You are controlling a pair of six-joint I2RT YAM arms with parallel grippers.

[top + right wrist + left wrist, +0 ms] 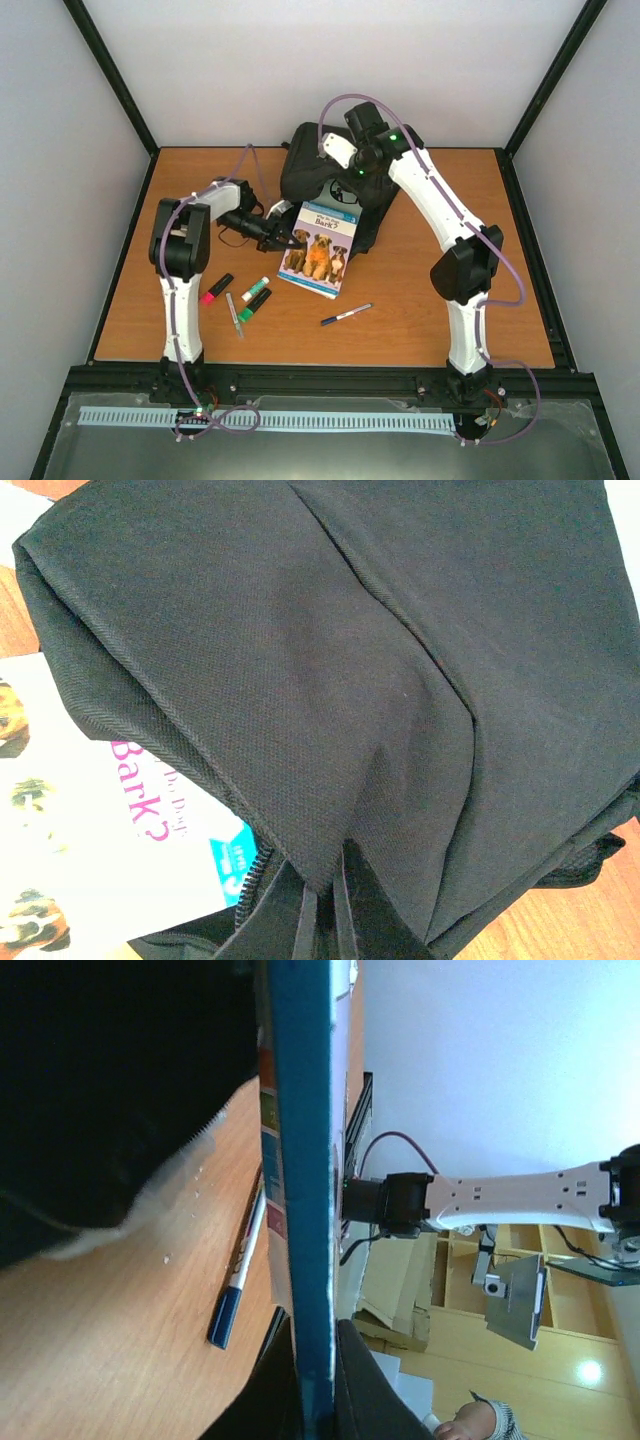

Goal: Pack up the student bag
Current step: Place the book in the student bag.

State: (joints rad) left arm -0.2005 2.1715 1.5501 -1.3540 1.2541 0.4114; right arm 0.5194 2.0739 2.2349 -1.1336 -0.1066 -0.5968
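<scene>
1. Currently the left gripper (277, 233) is clamped shut on the left edge of the dog book (318, 250). In its wrist view the book is seen edge-on, and the black fingers (372, 1390) sit on either side of the blue spine.
2. The cover reads "Bark?" and shows three dogs. The book's far edge goes beneath the black fabric of the student bag (325, 170). Its near end is out over the table (450, 320).
3. The right gripper (346, 188) is closed and pinches a fold of the bag's fabric. Its wrist view shows cloth bunched between the jaws, with zipper teeth (250, 878) just beside them.
4. The student bag sits directly under the right gripper and just beyond the left gripper, touching the book.
5. A blue pen (346, 314) lies flat on the table on the near side of the book, well apart from both grippers.
6. Four items lie close together on the near side of the left gripper, and neither gripper touches them:
   - pink highlighter (216, 288)
   - green highlighter (256, 289)
   - glue stick
   - clear pen (234, 315)
</scene>
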